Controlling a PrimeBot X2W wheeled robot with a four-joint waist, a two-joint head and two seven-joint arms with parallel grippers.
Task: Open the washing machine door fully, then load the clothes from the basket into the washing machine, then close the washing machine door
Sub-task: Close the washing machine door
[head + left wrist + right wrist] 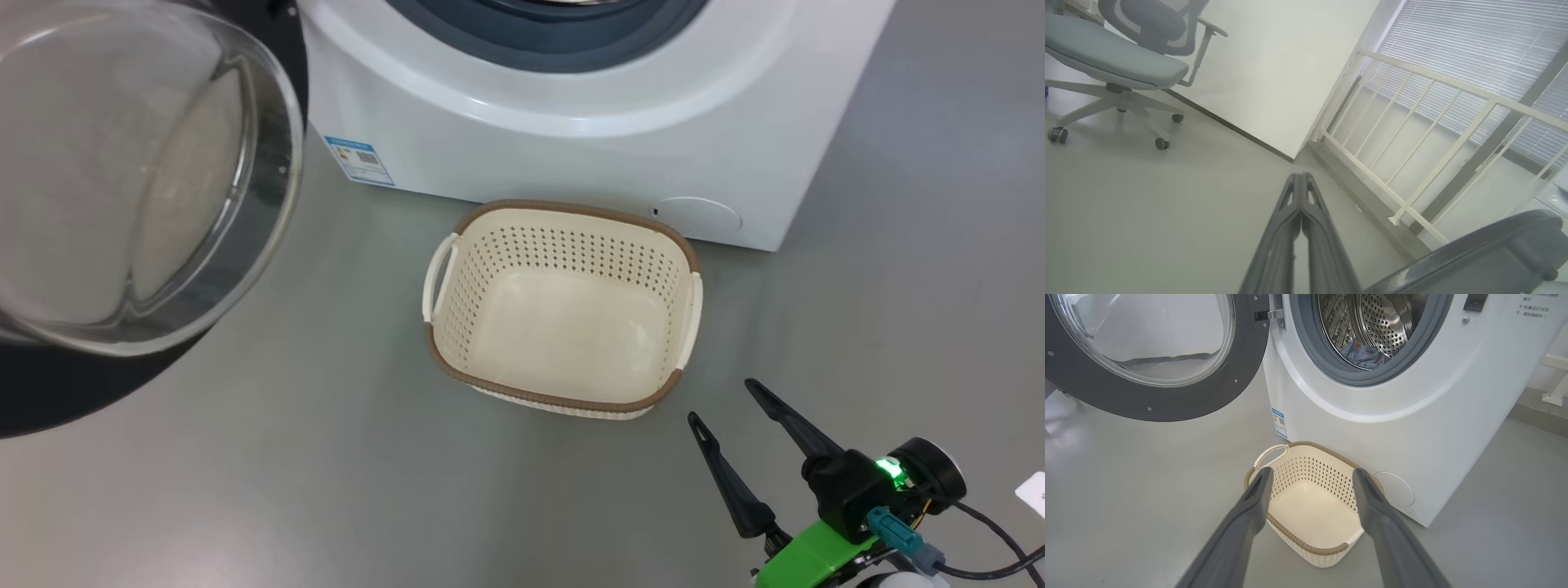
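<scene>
Your right gripper [1312, 470] is closest to the lens: two long dark fingers spread wide, nothing btwn them, hovering out in front of the big white boxy front-load washing machine [1412, 428], apart from it. Left gripper [1301, 175]: fingers pressed together, holding nothing. Large round glossy black door [1167, 400] w/ clear bulging glass window hangs swung wide open off the machine's left side as you face it, hinged at the opening. Small cream perforated plastic basket [1310, 550] w/ brown woven-look rim & white side handles sits on the grey floor [1126, 498] just in front of the machine, below the opening; you see its bare cream bottom. Perforated steel drum [1392, 318], ringed by a grey-blue rubber gasket [1310, 347], holds a light blue garment [1365, 354] w/ orange-brown print, low at the front.
</scene>
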